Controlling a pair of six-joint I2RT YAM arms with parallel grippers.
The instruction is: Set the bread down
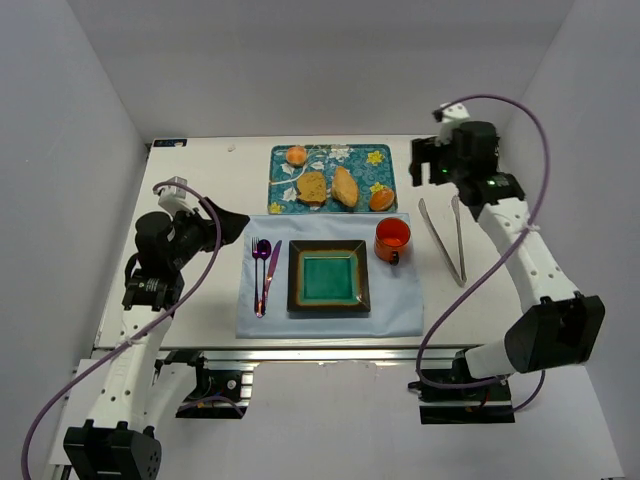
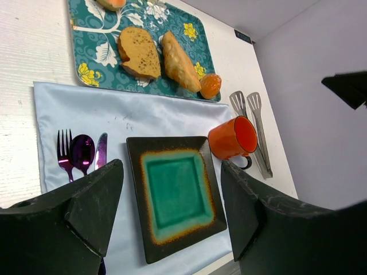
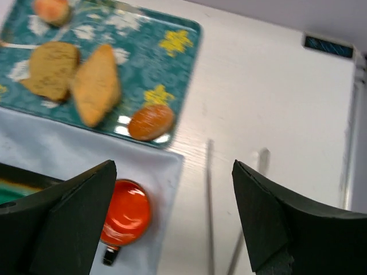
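- The white surface carries everything.
- A light blue cloth lies at its near edge.
- A teal floral tray lies just behind the cloth.
- The left gripper and the right gripper hang above the surface, both with jaws released and holding nothing.
- The bread lies on the tray, beside a long roll.

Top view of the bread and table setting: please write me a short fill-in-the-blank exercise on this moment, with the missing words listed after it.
1. The tray holds the bread, one long roll and ____ small buns.
2. The square plate is ____.
3. The mug is ____ in colour.
4. The right gripper has its jaws ____.

Missing words: two; empty; orange; open.
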